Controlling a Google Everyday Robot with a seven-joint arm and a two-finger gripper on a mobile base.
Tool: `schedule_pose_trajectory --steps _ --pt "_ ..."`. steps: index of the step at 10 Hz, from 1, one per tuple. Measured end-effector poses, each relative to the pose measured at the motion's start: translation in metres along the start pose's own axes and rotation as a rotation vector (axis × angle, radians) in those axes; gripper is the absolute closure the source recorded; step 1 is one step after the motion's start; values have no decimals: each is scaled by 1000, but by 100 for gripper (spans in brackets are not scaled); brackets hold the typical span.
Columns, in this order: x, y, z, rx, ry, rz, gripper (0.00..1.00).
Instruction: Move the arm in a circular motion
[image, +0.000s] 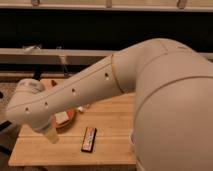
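Arm (100, 85) reaches from lower right across to the left, its rounded joint out over the left end of the wooden table (115, 112). It rides above the orange bowl (68, 120), likely because the job is a free sweep through air. Gripper (51, 135) hangs as a pale tip under that joint, just beside the bowl; open or closed, cannot tell.

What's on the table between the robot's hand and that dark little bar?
Nothing, just bare wooden table. In the camera view, the hand hangs at the low tip of the arm, and the dark bar lies apart from it on the wood.
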Motion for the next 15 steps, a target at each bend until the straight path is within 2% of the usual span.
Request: schedule_pose_trajectory --steps 1,3,5,8,11,12,15 --pt "13 13 1 -8 -2 33 20" --pt "59 47 6 -29 -2 131 20" --pt "94 70 10 -43 1 211 20" --pt "159 107 15 -69 16 347 20" --pt "221 131 14 -93 41 448 20" --pt "247 138 12 -109 61 484 20" --pt "298 139 7 -149 107 525 20"
